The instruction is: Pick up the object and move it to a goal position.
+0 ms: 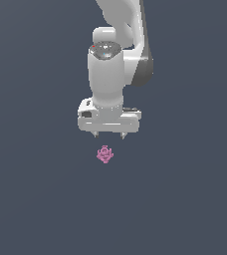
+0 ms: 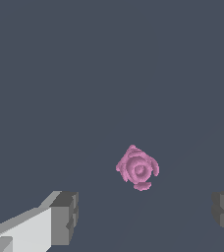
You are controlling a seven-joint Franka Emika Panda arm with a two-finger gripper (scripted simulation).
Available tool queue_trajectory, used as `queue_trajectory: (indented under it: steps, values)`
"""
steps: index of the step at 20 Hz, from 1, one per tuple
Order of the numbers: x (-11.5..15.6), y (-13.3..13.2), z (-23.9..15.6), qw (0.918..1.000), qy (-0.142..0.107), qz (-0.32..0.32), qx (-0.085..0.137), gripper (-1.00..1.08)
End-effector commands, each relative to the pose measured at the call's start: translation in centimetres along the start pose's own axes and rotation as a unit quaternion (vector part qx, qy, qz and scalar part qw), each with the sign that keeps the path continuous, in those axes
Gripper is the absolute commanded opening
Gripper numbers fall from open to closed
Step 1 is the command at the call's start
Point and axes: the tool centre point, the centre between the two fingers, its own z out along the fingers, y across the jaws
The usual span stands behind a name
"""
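Exterior view: your gripper [image 1: 109, 135] hangs above the pink object [image 1: 105, 154], fingers spread wide, holding nothing. The roundish object shows no clear long axis.

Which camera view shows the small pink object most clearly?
The wrist view: the pink object appears large there, its ringed, knobbly lobes distinct, between the open gripper fingers. The exterior view shows it only as a tiny pink lump below the gripper.

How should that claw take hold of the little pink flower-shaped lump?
Probably from straight above, closing on the small pink knobbly flower-shaped lump's outer lobes across its middle. It lies flat and low, far narrower than the white gripper's open spread, so the fingers can straddle it.
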Motion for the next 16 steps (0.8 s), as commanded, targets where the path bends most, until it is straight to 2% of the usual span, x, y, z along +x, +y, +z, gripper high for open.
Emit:
queue_trajectory:
  steps: [1,16]
  values:
    - [0.00,0.00,0.00,1.0000,0.000,0.000,0.000,1.00]
    - [0.27,0.79,-0.81,0.9994,0.011,0.030,0.012,1.00]
